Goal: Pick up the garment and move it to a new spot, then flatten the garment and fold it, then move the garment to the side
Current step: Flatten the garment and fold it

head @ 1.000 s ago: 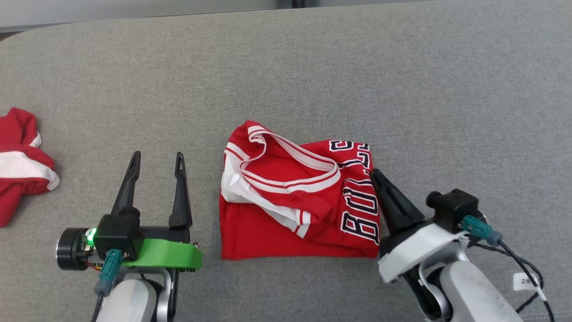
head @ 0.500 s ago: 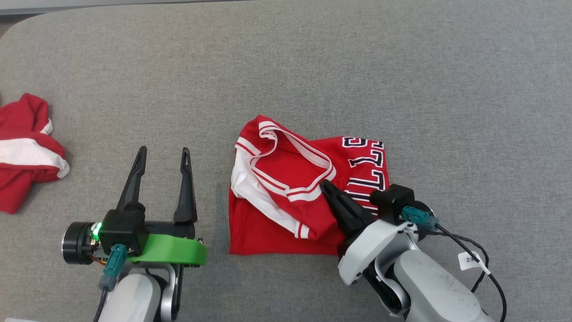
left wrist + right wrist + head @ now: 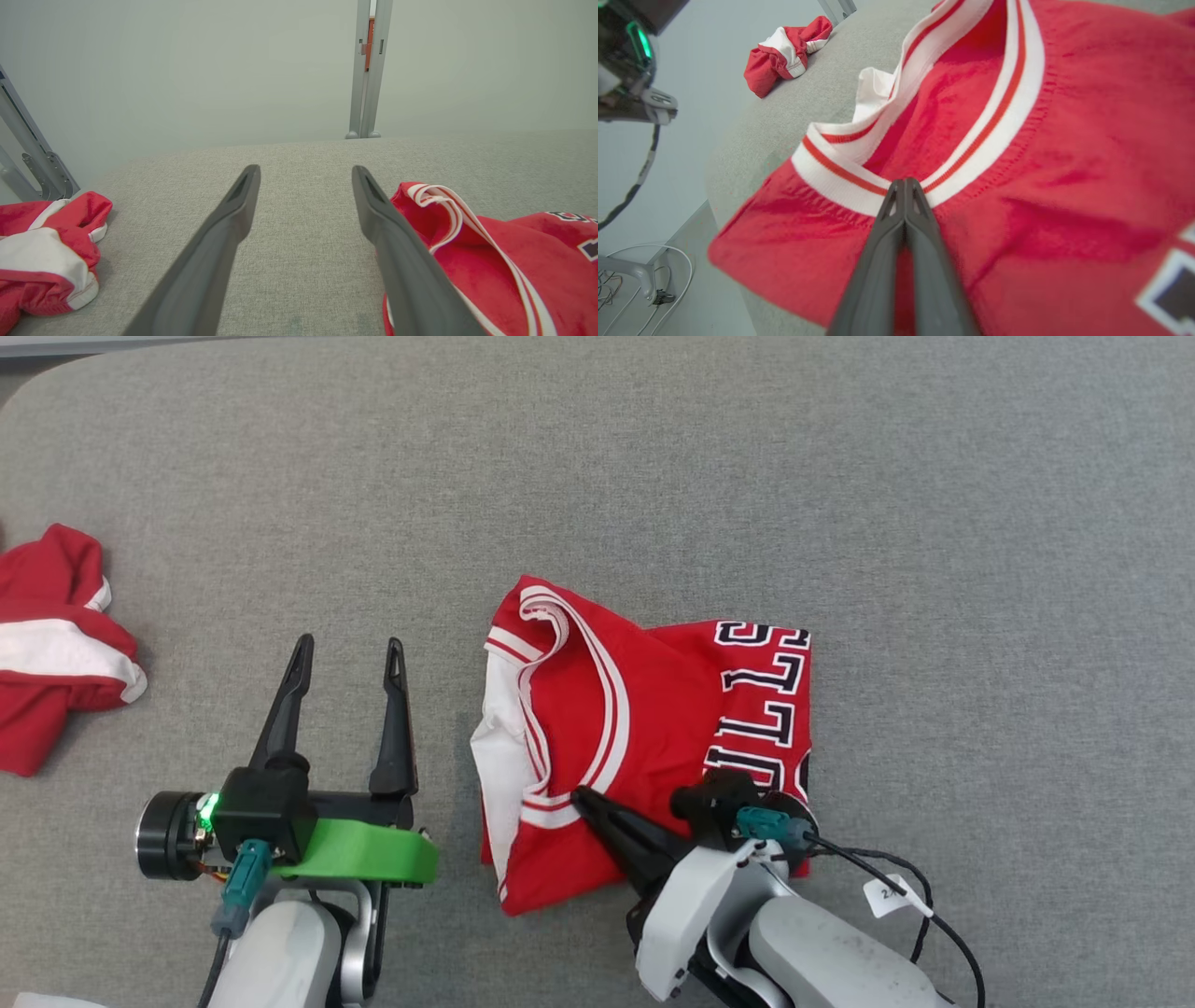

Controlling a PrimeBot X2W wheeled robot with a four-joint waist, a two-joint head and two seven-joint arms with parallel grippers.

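Note:
The red garment (image 3: 653, 709) with white-and-red trim and dark lettering lies folded on the grey padded surface (image 3: 840, 476). It also shows in the left wrist view (image 3: 490, 261) and the right wrist view (image 3: 1064, 140). My right gripper (image 3: 577, 793) is shut, its tips (image 3: 904, 182) resting on the white collar band near the garment's near-left part. I see no cloth pinched between the tips. My left gripper (image 3: 347, 649) stands open just left of the garment with nothing between its fingers (image 3: 233, 219).
A second red-and-white garment (image 3: 56, 635) lies crumpled at the far left of the surface, also seen from the wrists (image 3: 42, 261) (image 3: 784, 46). The surface's rounded corner is at the upper left (image 3: 37, 383). A cable and tag (image 3: 887, 896) trail from my right wrist.
My right gripper, shut, swept from the garment's right edge across it to the near left. The collar loop went with it and now lies flatter. The head camera shifted slightly.

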